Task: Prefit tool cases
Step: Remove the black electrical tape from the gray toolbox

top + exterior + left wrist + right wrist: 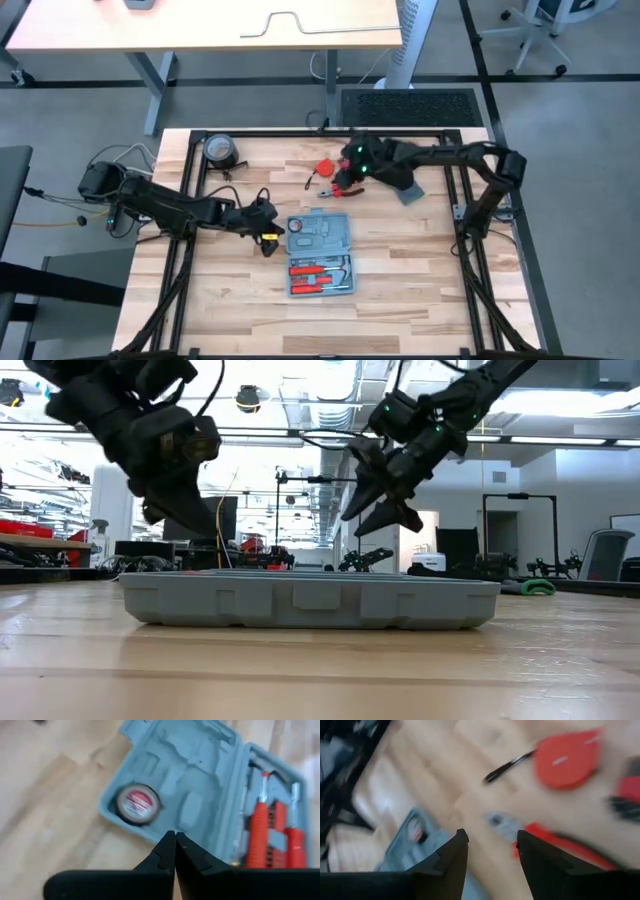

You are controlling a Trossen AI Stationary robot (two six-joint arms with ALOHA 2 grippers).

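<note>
Right now the tool case (320, 254) lies open and flat on the wooden table (400, 300), and I take it as my landmark. Its upper half shows grey-blue moulded slots, with a small round roll of black tape seated in one of them; its lower half holds red-handled tools (318, 272) lying in their slots.

My left gripper (266, 222) hangs just beside the case's left upper corner, above the table. Through my left wrist camera I see my two dark fingers (165, 854) pressed tip to tip, clenched on nothing, with the case's slotted half and the roll of tape right in front of them. A small yellow thing (268, 240) is on my left gripper itself; I cannot tell what it is.

My right gripper (349, 177) is held in the air beyond the case's upper edge, apart from it. Its fingers (447, 855) stand spread and released, gripping nothing. Below and just ahead of them, red-handled pliers (348, 190) lie on the table, between my gripper and the case. A round red object (324, 168) with a small dark-handled screwdriver beside it lies a little farther from the case than the pliers.

Well away from the case, near the table's far left corner, sits a round dark-and-silver object (219, 150). From the low camera the case (310, 600) reads as a flat grey-blue slab resting on the table, with both my arms raised above it.
</note>
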